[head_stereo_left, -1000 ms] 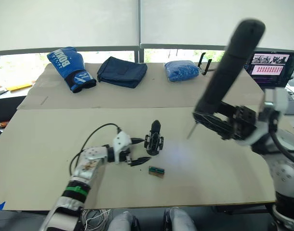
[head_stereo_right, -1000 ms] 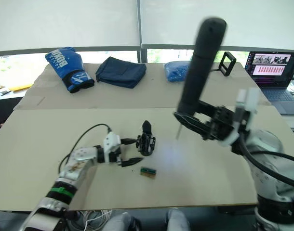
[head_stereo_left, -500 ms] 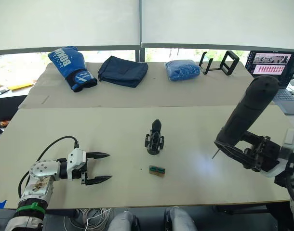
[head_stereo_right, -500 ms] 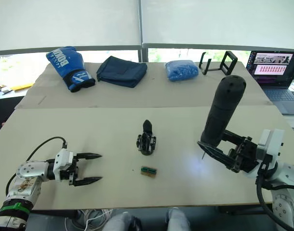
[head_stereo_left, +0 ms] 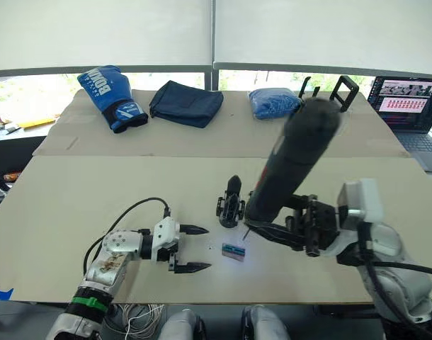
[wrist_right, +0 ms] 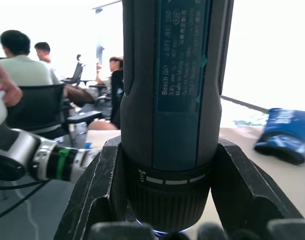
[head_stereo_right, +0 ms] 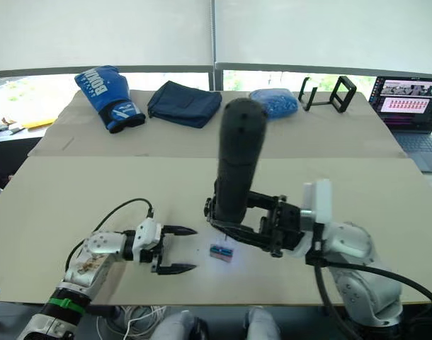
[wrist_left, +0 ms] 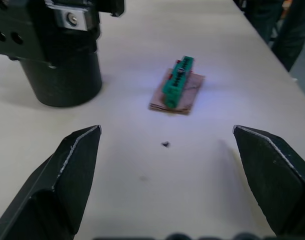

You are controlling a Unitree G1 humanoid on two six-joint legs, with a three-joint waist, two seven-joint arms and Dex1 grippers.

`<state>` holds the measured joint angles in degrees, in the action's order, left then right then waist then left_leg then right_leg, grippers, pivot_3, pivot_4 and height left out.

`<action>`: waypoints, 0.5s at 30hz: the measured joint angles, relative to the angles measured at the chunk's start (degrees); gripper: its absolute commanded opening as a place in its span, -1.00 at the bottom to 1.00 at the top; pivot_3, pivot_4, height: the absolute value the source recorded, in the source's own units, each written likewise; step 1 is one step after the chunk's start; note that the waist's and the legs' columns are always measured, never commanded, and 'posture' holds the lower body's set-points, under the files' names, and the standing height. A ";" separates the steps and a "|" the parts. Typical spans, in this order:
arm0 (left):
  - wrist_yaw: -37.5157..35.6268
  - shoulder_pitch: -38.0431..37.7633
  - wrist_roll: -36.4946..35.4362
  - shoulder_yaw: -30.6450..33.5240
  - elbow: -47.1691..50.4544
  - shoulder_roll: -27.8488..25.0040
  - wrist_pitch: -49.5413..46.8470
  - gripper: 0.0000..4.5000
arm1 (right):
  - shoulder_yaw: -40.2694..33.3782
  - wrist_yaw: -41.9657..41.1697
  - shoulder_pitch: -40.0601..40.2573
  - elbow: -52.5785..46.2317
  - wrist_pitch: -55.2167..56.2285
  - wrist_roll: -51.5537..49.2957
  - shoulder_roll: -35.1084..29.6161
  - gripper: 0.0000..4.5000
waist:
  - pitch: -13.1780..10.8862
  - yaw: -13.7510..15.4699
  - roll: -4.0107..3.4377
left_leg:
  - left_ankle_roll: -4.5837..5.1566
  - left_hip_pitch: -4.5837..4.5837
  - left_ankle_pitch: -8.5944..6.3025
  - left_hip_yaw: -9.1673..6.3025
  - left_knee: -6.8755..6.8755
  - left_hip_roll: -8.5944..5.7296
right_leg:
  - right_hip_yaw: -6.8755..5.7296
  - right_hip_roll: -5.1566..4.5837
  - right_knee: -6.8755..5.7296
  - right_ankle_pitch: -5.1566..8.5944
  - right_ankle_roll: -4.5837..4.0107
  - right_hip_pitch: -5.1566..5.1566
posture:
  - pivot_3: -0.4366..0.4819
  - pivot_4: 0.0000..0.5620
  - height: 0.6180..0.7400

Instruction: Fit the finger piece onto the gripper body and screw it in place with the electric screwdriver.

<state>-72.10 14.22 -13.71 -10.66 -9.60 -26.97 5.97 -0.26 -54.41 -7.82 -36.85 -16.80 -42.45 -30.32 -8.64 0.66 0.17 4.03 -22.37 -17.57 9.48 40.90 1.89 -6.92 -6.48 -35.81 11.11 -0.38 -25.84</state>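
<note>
The left gripper point(head_stereo_left: 190, 248) hangs open and empty, the gripper body point(head_stereo_left: 231, 205) standing just beyond its fingertips. The right gripper point(wrist_right: 165, 200) clamps the electric screwdriver point(head_stereo_left: 290, 163), bit down beside that body. Screwing has yet to start; next, seat the bit squarely.

Two beige tables point(head_stereo_left: 74, 205) beneath bright windows with white roller blinds point(head_stereo_left: 103, 32), laptop point(head_stereo_left: 407, 99) at far right.

Right pincer point(head_stereo_right: 234, 230) clamped on upright electric screwdriver point(head_stereo_right: 237, 166), just above green block point(head_stereo_right: 221, 253); left pincer point(head_stereo_right: 182, 249) spread wide over counter point(head_stereo_right: 95, 191).
</note>
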 measured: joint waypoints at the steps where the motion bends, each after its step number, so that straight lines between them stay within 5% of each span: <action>1: 0.38 0.27 0.32 -0.52 0.05 0.22 0.01 0.98 | 0.87 -0.53 -0.11 0.35 0.34 0.94 0.26 -0.15 | 0.00 0.02 0.00 | 0.02 0.00 -0.01 0.00 0.04 -0.01 | 0.00 0.00 0.00 0.00 0.00 0.02 | -0.05 -0.47 1.00; 15: 1.90 3.55 2.63 -5.39 -0.24 4.19 -2.33 0.98 | 3.98 -4.65 -0.51 7.47 5.01 6.39 2.77 -0.15 | 0.00 0.01 0.00 | 0.13 0.10 -0.05 -0.02 0.13 -0.02 | -0.06 -0.03 0.02 0.01 0.04 0.23 | -0.05 -0.47 1.00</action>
<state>-70.19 17.77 -11.08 -16.05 -9.84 -22.78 3.64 3.72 -59.06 -8.34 -29.38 -11.79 -36.06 -27.55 -8.64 0.67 0.17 4.15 -22.27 -17.63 9.47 41.03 1.86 -6.98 -6.50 -35.79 11.12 -0.34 -25.61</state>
